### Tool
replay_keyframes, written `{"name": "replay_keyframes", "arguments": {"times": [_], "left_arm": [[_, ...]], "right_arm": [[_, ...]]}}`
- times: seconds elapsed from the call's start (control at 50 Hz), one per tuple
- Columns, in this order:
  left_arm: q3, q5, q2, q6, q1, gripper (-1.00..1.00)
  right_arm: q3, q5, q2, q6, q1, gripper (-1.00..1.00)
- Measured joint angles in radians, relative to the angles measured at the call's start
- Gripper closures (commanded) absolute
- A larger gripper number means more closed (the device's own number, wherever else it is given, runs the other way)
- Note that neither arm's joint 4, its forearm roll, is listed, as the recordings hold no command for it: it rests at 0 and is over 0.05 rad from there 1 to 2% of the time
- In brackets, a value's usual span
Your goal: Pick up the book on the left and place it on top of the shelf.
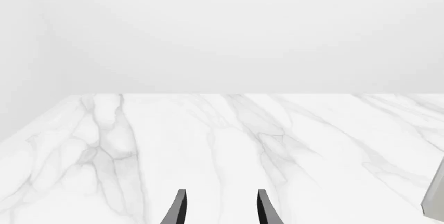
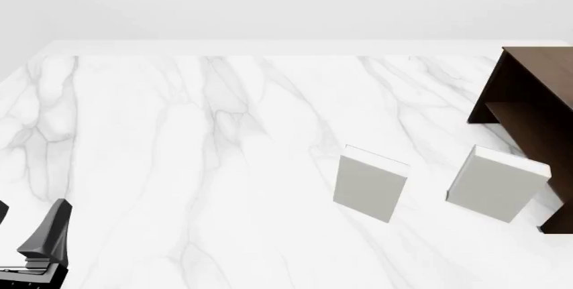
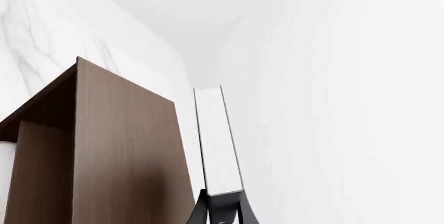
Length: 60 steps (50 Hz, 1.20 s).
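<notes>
A bare simulated test scene, more like a robotics lab bench than any lived-in room. A white marble-veined table fills the front view and ends at a plain, featureless white backdrop with no walls, windows or furniture behind it. The only furnishings are a dark brown wooden shelf at the table's right edge, two pale books standing upright near it and a third held in the right gripper, all rendered flat and clean

The shelf runs off the front view's right edge; the left gripper is cropped at its corner.
</notes>
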Motion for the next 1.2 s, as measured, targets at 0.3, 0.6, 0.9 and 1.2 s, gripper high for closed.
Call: {"name": "replay_keyframes", "arguments": {"times": [0.3, 0.6, 0.9, 1.2], "left_arm": [[0.0, 0.0, 0.0, 0.0, 0.0, -1.0], [0.0, 0.0, 0.0, 0.0, 0.0, -1.0], [0.0, 0.0, 0.0, 0.0, 0.0, -1.0], [0.0, 0.0, 0.0, 0.0, 0.0, -1.0]], "right_arm": [[-0.028, -0.016, 0.053, -0.007, -0.003, 1.0], [-0.046, -0.024, 0.089, -0.011, -0.005, 1.0], [-0.045, -0.018, 0.094, 0.001, -0.005, 1.0], [-0.023, -0.022, 0.095, 0.011, -0.002, 1.0]]}}
